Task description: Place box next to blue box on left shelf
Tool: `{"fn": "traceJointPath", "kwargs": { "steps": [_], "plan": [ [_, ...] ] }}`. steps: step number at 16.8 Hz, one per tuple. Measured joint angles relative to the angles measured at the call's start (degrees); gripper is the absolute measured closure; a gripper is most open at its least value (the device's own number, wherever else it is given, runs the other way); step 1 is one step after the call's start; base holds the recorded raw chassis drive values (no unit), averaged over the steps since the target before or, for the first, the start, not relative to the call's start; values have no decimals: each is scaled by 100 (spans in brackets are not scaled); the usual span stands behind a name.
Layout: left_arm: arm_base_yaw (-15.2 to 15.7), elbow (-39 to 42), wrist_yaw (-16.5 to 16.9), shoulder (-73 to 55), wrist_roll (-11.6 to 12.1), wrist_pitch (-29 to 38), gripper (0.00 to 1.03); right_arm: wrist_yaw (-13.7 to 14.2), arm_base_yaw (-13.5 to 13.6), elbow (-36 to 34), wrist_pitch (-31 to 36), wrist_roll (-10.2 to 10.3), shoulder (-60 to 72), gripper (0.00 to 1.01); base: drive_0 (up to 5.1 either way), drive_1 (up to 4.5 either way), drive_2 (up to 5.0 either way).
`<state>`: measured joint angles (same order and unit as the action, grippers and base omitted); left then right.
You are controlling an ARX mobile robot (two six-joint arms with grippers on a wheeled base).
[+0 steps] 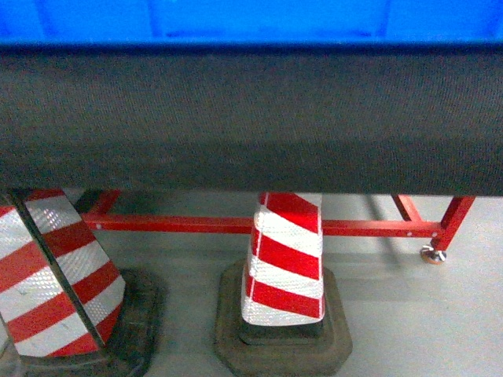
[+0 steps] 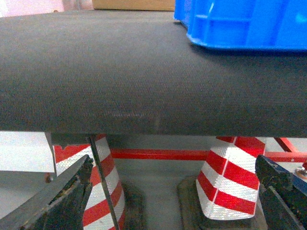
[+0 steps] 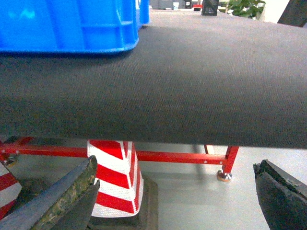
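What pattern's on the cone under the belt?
Diagonal red and white reflective stripes on the cone, with a dark base. Head view shows it best.

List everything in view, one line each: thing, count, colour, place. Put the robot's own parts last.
box: one, bright blue, on the belt, apart from both grippers
belt: one, black, textured, spans the views above the floor
frame: one, red, tubular, under the belt, caster foot at its right end
cones: two, red and white striped on dark bases, on the floor under the belt
floor: grey
cardboard: one, brown, far side of the belt, left wrist view
plant: one, green, far background, right wrist view
left gripper: open, low before the belt edge
right gripper: open, low before the belt edge
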<state>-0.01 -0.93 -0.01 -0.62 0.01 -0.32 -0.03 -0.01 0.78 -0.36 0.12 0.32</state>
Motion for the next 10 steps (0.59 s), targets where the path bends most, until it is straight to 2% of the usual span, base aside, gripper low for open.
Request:
{"fn": "traceJointPath", "kwargs": {
  "steps": [10],
  "plan": [
    [0,0,-9,0,2,4,5,0,0,0,2,4,0,3,0,0,0]
  ]
}}
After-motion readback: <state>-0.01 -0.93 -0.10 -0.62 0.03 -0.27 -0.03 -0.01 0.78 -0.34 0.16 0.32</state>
